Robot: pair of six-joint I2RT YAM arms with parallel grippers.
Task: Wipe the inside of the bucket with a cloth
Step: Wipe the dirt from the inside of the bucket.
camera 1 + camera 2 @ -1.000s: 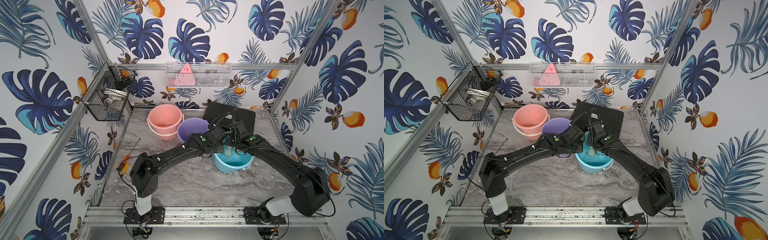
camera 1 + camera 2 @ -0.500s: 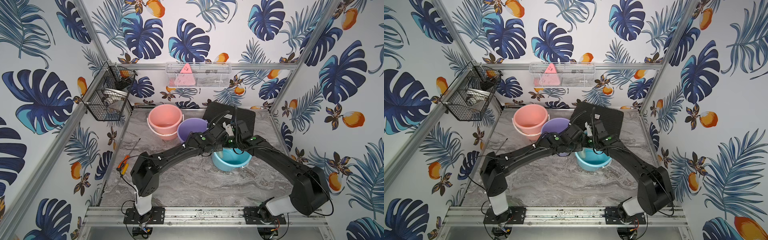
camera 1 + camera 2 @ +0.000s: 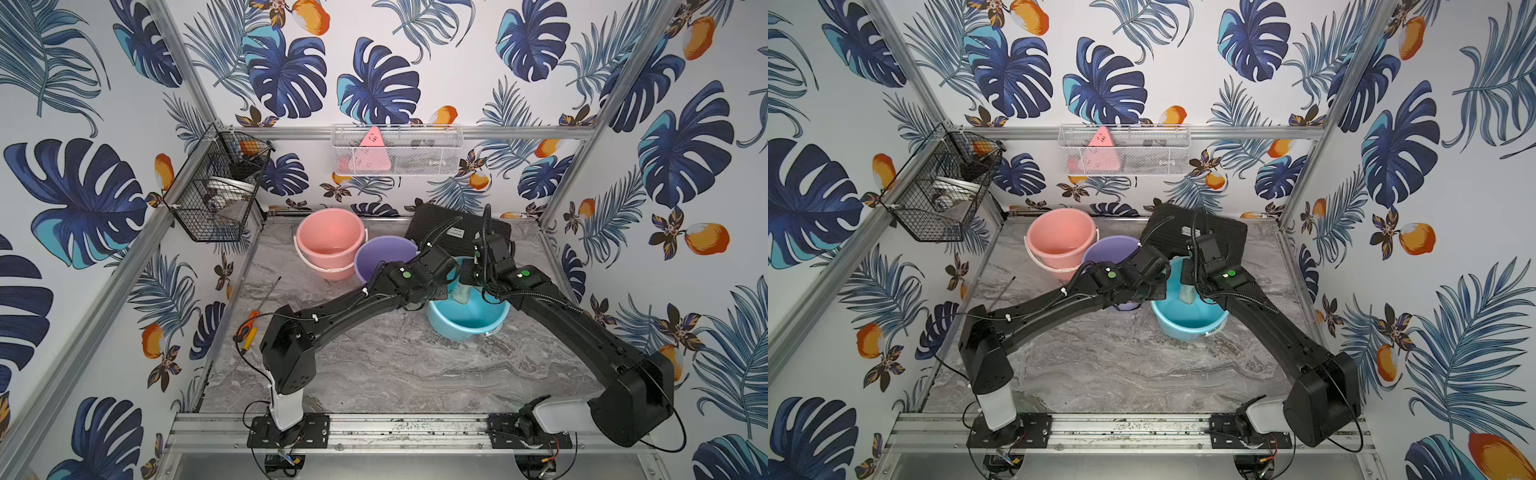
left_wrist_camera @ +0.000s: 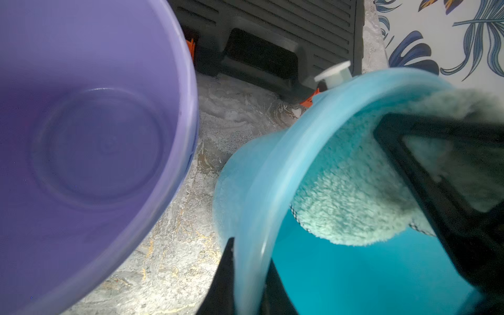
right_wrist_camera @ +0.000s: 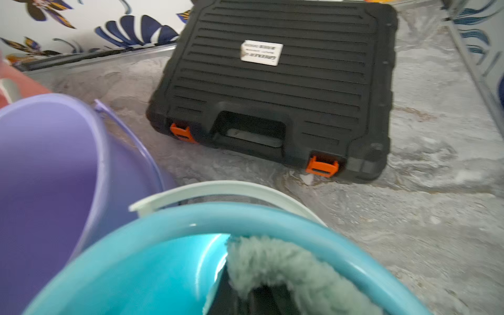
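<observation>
Left jaws: clenched on the rim of the blue bucket (image 4: 272, 163), one black finger (image 4: 226, 275) outside the wall and its mate inside.
Right jaws: clenched on the cloth (image 5: 286, 261), reaching down into that bucket at its far side.
Cloth: pale grey-green, thick fluffy pile, dark stitched edge; it drapes over the right jaws and lies against the bucket's inner wall just below the rim (image 4: 341, 196). It shows as a pale patch in both top views (image 3: 460, 294) (image 3: 1186, 296).
Blue bucket: smooth glossy plastic, round, rolled rim, white bail handle (image 5: 218, 191) lowered on the far side; it holds only the cloth and the right jaws (image 3: 469, 328).
Purple bucket: matte plastic, round, empty, ringed floor (image 4: 81, 136); just left of the blue one, partly hidden under the left arm (image 3: 353, 303).
Pink bucket: empty, far left, touching the purple one (image 3: 328, 237).
Black case: ribbed hard plastic, orange latches (image 5: 321, 166), white label, lying flat just beyond the blue bucket (image 5: 286, 81).
Counter: grey marbled surface (image 3: 395, 365).
Left edge: an orange-handled tool (image 3: 249, 332) lies on the counter by the wall.
</observation>
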